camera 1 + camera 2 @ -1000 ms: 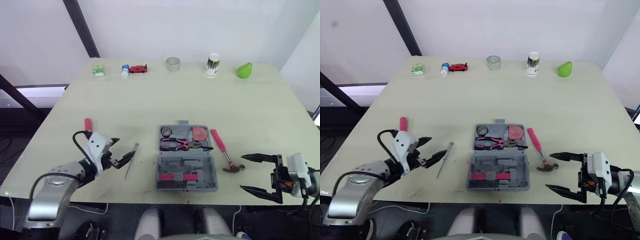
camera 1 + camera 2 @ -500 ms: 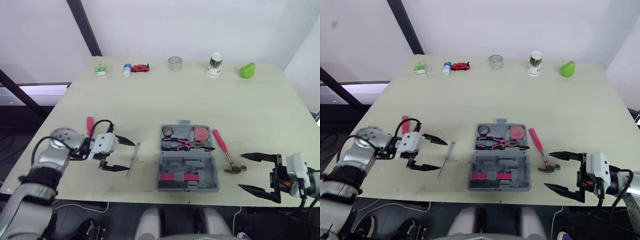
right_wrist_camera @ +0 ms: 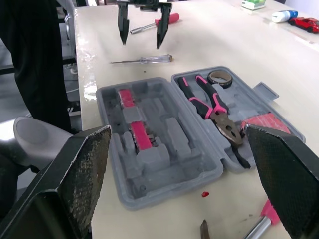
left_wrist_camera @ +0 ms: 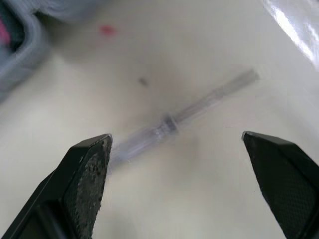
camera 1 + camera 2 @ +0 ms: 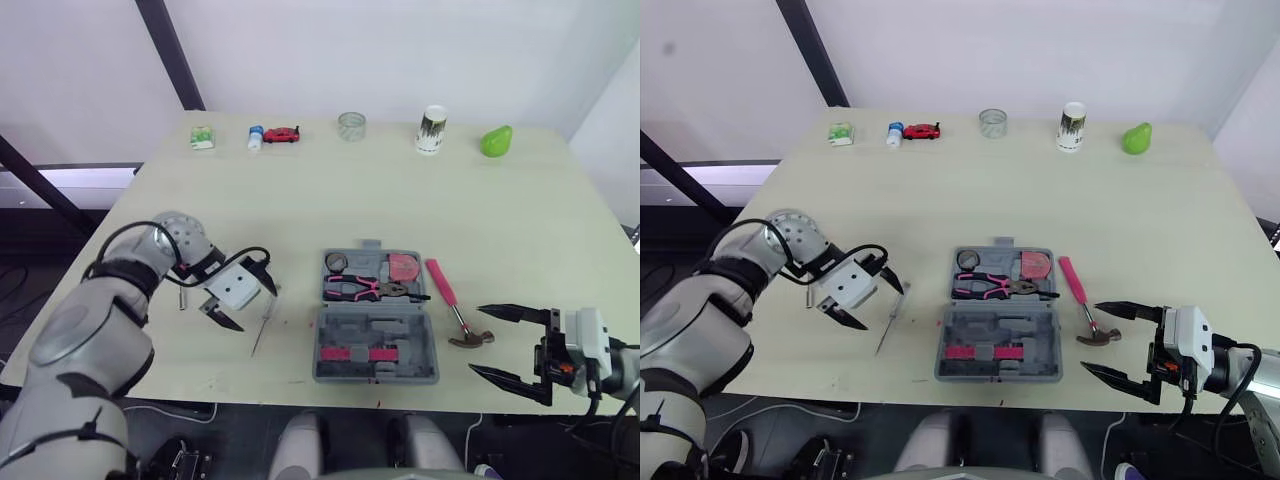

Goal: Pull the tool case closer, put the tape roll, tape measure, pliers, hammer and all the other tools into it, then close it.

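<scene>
The grey plastic tool case (image 5: 375, 318) lies open and flat on the pale table (image 5: 300, 200), near the front edge. In its far half there are the small dark tape roll (image 5: 334, 263), the pliers with pink and black handles (image 5: 362, 289) and the red tape measure (image 5: 402, 267). The near half has moulded slots with a pink insert (image 5: 350, 353).

Just beside the right wall of the case lies the hammer with a pink handle (image 5: 450, 300), on the table and not in the case. Its metal head points to the front edge.

To the left of the case lies a thin screwdriver with a clear handle (image 5: 263, 320), also on the table. The left gripper (image 5: 245, 299) is above it with its two black fingers spread wide. The screwdriver is between them and they are not touching it. A second screwdriver with a red handle (image 3: 169, 19) lies further left of the case, behind this gripper.

The right gripper (image 5: 476, 339) is to the right of the case, near the hammer head, with fingers apart and nothing in them.
</scene>
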Available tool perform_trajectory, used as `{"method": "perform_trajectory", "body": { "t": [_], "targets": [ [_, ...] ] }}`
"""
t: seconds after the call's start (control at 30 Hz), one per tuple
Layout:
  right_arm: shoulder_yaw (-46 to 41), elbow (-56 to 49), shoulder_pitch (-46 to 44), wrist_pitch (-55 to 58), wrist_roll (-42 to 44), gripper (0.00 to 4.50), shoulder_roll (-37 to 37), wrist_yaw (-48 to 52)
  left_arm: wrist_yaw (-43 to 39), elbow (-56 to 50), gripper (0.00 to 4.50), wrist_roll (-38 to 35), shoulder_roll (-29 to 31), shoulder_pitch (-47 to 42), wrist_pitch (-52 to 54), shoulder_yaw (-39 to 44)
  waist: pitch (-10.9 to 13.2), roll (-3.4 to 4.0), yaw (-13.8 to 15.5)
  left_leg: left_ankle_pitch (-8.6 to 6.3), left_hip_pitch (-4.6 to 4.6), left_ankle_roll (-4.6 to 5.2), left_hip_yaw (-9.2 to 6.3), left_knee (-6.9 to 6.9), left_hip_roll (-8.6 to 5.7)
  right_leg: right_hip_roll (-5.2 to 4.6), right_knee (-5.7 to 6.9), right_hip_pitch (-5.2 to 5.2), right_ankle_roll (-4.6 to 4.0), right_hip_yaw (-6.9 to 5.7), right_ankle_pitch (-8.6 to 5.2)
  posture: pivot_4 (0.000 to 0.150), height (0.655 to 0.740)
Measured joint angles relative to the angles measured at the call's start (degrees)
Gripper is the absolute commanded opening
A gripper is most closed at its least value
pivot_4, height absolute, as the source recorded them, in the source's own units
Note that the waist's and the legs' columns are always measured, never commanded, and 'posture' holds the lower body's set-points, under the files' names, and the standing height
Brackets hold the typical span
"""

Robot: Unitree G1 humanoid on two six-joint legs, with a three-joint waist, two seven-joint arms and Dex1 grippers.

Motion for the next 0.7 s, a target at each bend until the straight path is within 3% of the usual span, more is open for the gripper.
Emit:
{"method": "perform_trajectory", "body": {
  "t": [0.27, 0.43, 0.57, 0.7],
  "targets": [
    [0.14, 0.05, -1.33, 0.22, 0.07, 4.50, -0.42, 0.20, 0.47, 5.20, 4.44, 14.92, -5.82, -5.55, -15.41, -1.58, 0.03, -0.05, -0.17, 0.00, -0.01, 0.00, -0.02, 0.02, 0.00, 0.01, 0.01, 0.00, 0.00, 0.01, 0.00, 0.150, 0.7400],
    [0.20, 0.05, -2.00, 0.32, 0.07, 4.50, -0.45, 0.22, 6.54, 6.01, 4.44, 25.71, -7.60, -6.85, -19.51, -1.11, 0.05, -0.08, -0.11, 0.00, -0.01, 0.00, -0.03, 0.02, 0.00, 0.00, 0.01, 0.00, 0.01, 0.00, 0.01, 0.150, 0.7400],
    [0.25, 0.05, -2.24, 0.36, 0.08, 4.50, -0.45, 0.24, 16.10, 5.44, 4.44, 36.57, -8.32, -7.61, -19.68, -1.07, 0.05, -0.09, -0.09, 0.00, -0.01, 0.00, -0.03, 0.02, 0.00, 0.00, 0.02, 0.00, 0.02, 0.00, 0.01, 0.150, 0.7400],
    [0.41, 0.04, -2.18, 0.36, 0.07, 4.50, -0.34, 0.07, 37.69, 2.16, 4.44, 55.92, -10.47, -8.64, -17.13, -4.79, 0.08, -0.13, -0.05, 0.00, -0.01, 0.00, -0.04, 0.03, 0.00, -0.02, 0.01, 0.01, 0.06, 0.00, 0.04, 0.150, 0.7400]
  ]
}}
